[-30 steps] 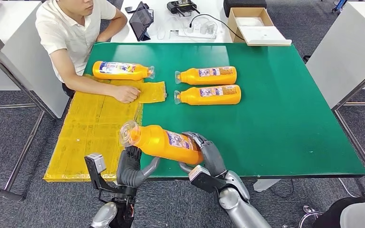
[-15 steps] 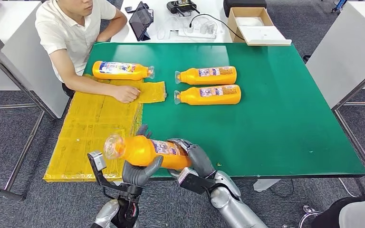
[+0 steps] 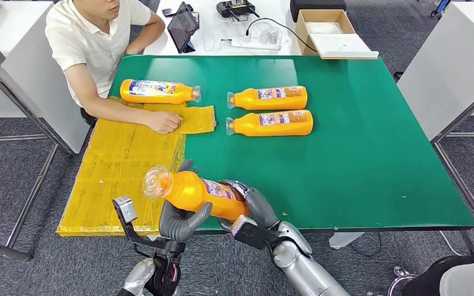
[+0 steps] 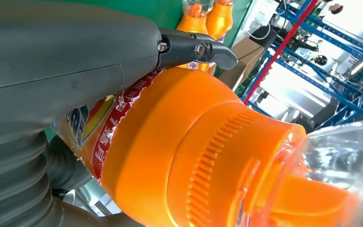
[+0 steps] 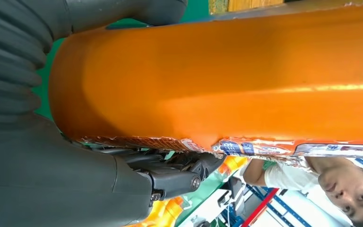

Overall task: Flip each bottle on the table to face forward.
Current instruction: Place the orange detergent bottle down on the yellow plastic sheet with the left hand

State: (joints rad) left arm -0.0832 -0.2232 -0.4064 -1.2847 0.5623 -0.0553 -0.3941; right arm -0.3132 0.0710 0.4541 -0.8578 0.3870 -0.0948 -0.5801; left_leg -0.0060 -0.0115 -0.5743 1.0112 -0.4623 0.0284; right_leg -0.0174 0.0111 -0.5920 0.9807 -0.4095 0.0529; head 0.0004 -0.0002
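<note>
We are gripping one orange bottle [image 3: 199,194] above the table's [image 3: 370,160] near edge — right hand clamping it, left hand [image 3: 182,219] open around it. Rolling it slowly, we should be keeping its label upward.

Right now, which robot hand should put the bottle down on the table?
Probably the right hand. It wraps the bottle's wide body at the green table edge, while the left hand only cups it near the neck.
</note>
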